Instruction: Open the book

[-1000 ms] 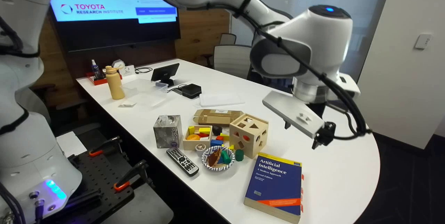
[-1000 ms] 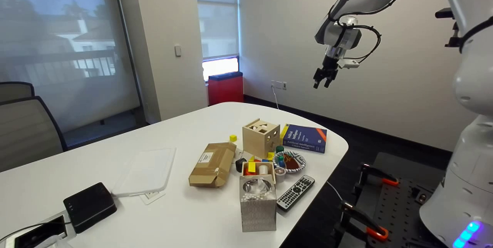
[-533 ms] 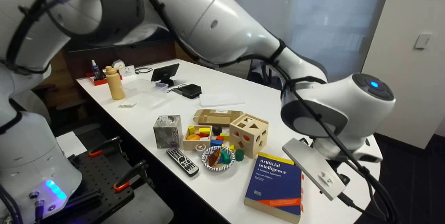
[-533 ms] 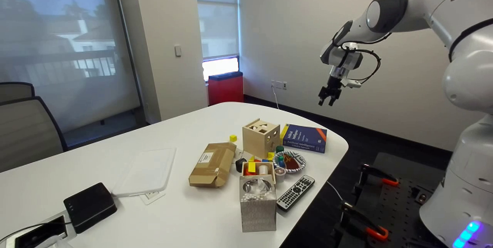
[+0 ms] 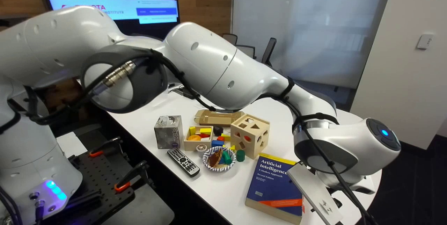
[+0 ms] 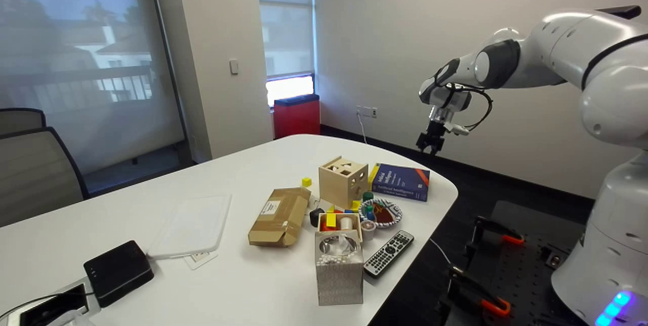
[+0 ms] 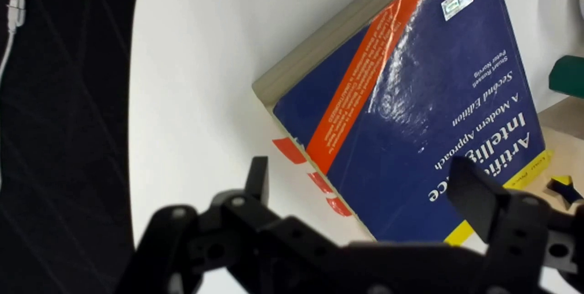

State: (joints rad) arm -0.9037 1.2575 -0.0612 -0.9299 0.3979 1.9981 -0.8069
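A book, shut, blue cover up, on a white table. From where I stand the gripper hangs near it, AFAICT not touching: fingers spread wide, nothing b/w them. In the wrist view, red tabs stick out at the book's 7 to 8 o'clock side, prob. the one to lift, b/c the lettered spine is opposite.

Risks, my guess: straight down from here, one finger could jam on the cover & the other hit the table. Too low a grab would take a clump of pgs or tear a tab, not raise the cover alone. The glossy cover might slip & flop shut halfway. A push w/o lift could slide the book; in an exterior view the cube is just beside it at 11 o'clock & the bowl near at 10, so either might get knocked.
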